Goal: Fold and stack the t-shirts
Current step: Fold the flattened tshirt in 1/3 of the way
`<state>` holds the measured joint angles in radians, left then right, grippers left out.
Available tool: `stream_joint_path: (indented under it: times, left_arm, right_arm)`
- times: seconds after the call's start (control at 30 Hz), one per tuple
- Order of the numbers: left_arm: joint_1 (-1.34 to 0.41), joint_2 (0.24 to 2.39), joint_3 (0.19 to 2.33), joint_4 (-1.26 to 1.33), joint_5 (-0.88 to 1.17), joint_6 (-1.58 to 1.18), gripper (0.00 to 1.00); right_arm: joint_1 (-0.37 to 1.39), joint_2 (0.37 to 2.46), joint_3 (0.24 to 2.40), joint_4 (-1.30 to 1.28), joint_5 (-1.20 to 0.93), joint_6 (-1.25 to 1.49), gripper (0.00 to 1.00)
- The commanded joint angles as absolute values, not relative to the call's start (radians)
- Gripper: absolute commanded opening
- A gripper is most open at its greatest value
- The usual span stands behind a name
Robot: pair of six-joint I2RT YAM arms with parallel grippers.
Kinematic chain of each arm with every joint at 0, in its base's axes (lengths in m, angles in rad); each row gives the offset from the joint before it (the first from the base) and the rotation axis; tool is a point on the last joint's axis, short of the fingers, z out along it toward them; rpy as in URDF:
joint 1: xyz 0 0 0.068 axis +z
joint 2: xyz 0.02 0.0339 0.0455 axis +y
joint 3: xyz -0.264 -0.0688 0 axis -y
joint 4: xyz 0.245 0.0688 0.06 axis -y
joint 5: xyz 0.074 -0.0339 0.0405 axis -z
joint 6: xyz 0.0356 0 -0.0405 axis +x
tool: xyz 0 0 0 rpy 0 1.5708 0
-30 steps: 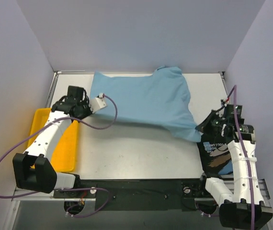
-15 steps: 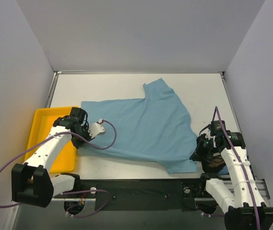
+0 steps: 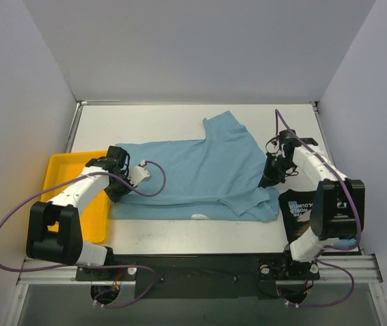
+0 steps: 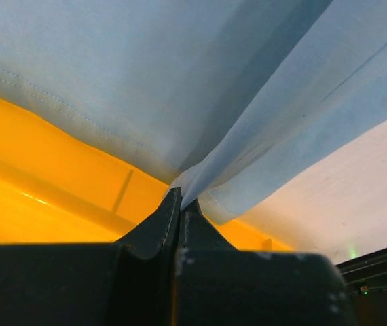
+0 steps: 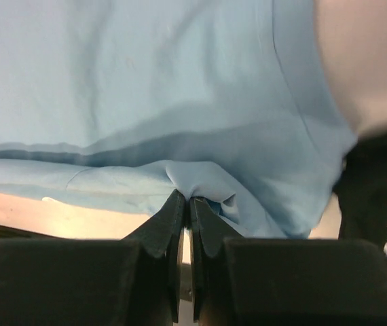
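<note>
The light blue t-shirt (image 3: pixel 200 173) lies spread across the middle of the table, its near part folded back over itself. My left gripper (image 3: pixel 120 185) is shut on the shirt's left edge (image 4: pixel 200 183), over the tray's rim. My right gripper (image 3: pixel 269 178) is shut on a bunch of the shirt's right edge (image 5: pixel 193 180). The black t-shirt (image 3: pixel 303 216) with pale print lies at the front right; it shows as a dark patch in the right wrist view (image 5: pixel 377 197).
A yellow plastic tray (image 3: pixel 68 187) sits at the left edge of the table, partly under my left arm, and fills the lower left of the left wrist view (image 4: pixel 51 183). Grey walls enclose the table on three sides.
Both grippers have carried the shirt's near edge away from the front, folding it over itself. The right arm swung back from the front along the shirt's right side.
</note>
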<state>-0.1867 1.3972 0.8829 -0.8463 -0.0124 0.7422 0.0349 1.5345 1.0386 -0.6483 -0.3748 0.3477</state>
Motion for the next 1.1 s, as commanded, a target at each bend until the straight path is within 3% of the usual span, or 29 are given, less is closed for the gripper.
stream_joint_path:
  times: [0.0, 0.73, 0.8, 0.83, 0.87, 0.93, 1.07]
  left_arm:
    - [-0.179, 1.440, 0.931, -0.785, -0.067, 0.678, 0.00]
    - [-0.179, 1.571, 0.980, -0.660, -0.157, 0.620, 0.01]
    - [-0.179, 1.568, 0.985, -0.643, -0.153, 0.620, 0.08]
    - [-0.181, 1.569, 0.986, -0.637, -0.153, 0.618, 0.13]
    - [-0.179, 1.569, 0.989, -0.623, -0.161, 0.612, 0.26]
    - [-0.179, 1.571, 0.997, -0.570, -0.199, 0.592, 0.36]
    - [-0.179, 1.583, 1.049, -0.454, -0.316, 0.548, 0.47]
  right_arm:
    - [0.051, 1.661, 1.173, -0.635, -0.357, 0.255, 0.00]
    - [0.066, 1.848, 1.351, -0.643, -0.301, 0.133, 0.00]
    - [0.066, 1.853, 1.358, -0.644, -0.290, 0.133, 0.00]
    - [0.067, 1.853, 1.365, -0.646, -0.287, 0.133, 0.08]
    - [0.069, 1.858, 1.368, -0.647, -0.285, 0.133, 0.12]
    - [0.075, 1.867, 1.388, -0.655, -0.264, 0.133, 0.22]
    - [0.083, 1.878, 1.482, -0.701, -0.146, 0.161, 0.32]
